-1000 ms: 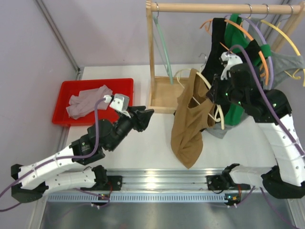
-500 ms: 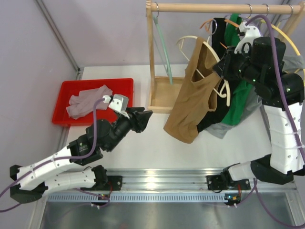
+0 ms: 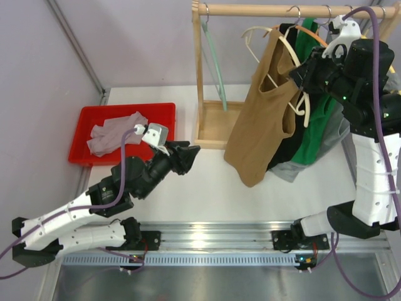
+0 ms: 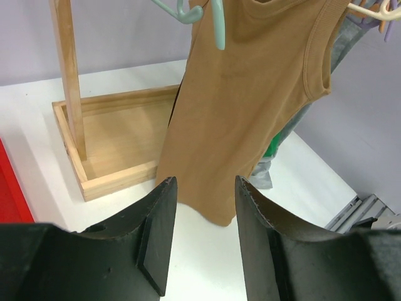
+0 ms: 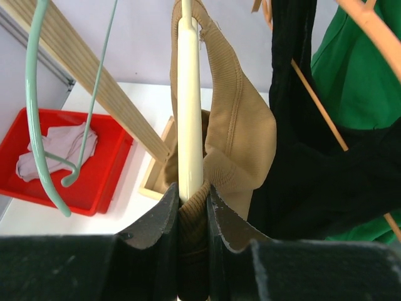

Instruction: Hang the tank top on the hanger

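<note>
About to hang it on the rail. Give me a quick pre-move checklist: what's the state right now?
1. Right gripper shut on the cream hanger: ok.
2. Tank top strap looped over the hanger arm: ok.
3. Hook lined up with the wooden rail: cannot tell, hook not clearly visible.
4. Bare rail stretch left of the black top: ok.
5. Left gripper open, apart from the tank top: ok.
</note>
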